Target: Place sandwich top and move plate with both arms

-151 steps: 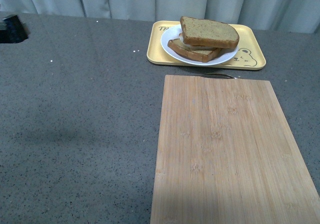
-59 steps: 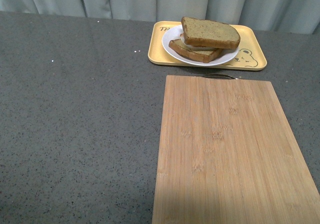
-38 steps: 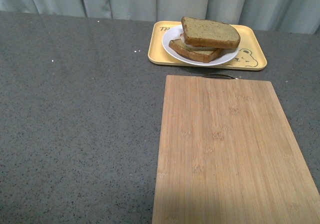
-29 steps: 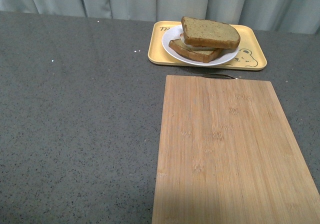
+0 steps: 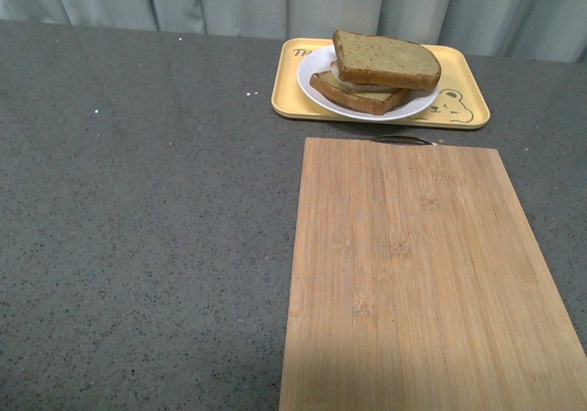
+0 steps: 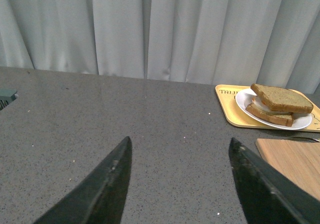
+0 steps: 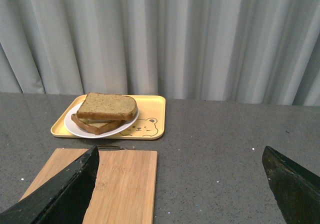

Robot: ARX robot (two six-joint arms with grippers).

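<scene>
Grey countertop [image 5: 138, 227], sandwich top [image 5: 385, 60] stacked on plate [image 5: 316, 88], yellow tray [image 5: 463, 88]

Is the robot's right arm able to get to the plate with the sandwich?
Probably yes. The right gripper is open and holds nothing, and only bare counter and the flat cutting board lie between it and the plate.

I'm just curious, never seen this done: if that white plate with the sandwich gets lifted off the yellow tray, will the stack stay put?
Probably only if kept level. The sandwich top sits skewed on the lower slice, so tilting could slide it. The plate looks smooth and rigid, perhaps slippery on the tray.
</scene>
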